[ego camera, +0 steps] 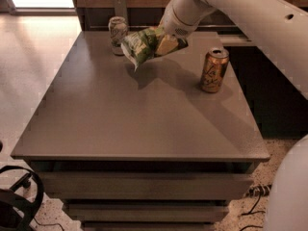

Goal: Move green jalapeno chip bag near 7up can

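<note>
The green jalapeno chip bag hangs in the air above the back of the table, held at its right end by my gripper, which is shut on it. The bag's left end reaches close to the 7up can, a pale can with green markings standing upright at the table's back left. The bag casts a shadow on the tabletop below it. My white arm comes in from the upper right.
An orange-gold can stands upright at the right of the grey table. A dark cabinet and wall run behind the table. A black chair part and cables lie on the floor at the lower corners.
</note>
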You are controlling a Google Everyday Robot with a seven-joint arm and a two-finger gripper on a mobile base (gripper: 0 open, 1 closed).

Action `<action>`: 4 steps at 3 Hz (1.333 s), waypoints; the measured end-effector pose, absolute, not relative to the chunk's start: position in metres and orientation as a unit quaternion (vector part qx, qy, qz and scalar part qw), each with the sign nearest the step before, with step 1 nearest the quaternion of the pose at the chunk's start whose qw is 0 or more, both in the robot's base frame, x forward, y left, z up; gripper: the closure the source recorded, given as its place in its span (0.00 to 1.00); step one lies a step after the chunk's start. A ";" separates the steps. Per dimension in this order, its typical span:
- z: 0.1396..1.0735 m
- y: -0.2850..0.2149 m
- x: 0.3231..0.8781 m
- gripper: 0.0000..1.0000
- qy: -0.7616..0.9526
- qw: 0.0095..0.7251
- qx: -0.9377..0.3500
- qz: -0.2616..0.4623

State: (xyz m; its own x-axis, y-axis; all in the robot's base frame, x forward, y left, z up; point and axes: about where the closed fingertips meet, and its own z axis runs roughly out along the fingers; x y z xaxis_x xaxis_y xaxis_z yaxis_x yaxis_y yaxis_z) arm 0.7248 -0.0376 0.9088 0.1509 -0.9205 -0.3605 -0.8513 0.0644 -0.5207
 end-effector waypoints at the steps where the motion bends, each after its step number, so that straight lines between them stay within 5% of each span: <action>1: 0.904 -0.032 0.745 1.00 0.659 0.325 -0.673 -0.087; 2: 0.897 -0.028 0.766 1.00 0.672 0.308 -0.663 -0.119; 4: 0.893 -0.026 0.767 0.59 0.672 0.304 -0.665 -0.120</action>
